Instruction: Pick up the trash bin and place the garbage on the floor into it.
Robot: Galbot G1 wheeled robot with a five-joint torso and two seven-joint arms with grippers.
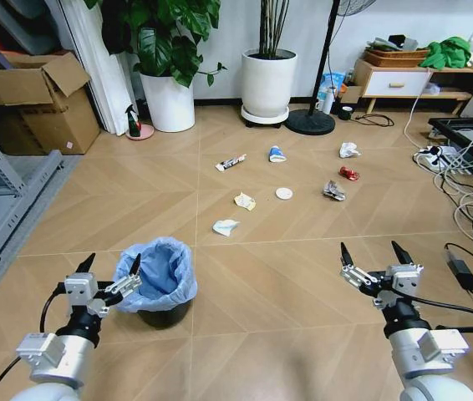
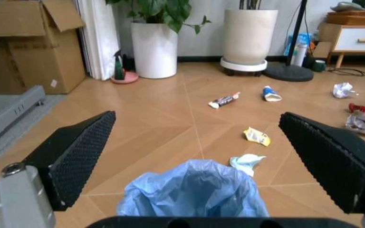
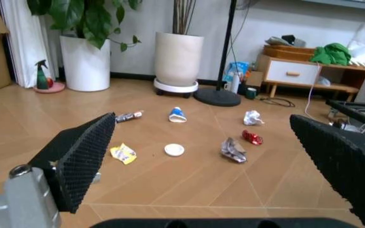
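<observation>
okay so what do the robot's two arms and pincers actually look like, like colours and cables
Both match: the left pincer and right pincer have two black pointed fingers with dimpled, textured inner pads, on silver-grey metal blocks. Behind sit black wrist sections and pale grey rounded arm housings. A black cable loops along each arm.

The wooden floor (image 1: 261, 292) is occupied by the trash bin (image 1: 158, 280) near left and scattered garbage (image 1: 284, 193) farther off.

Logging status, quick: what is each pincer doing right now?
Left pincer: open, at the bin rim, holding nothing.
Right pincer: open, empty, above bare floor.
</observation>
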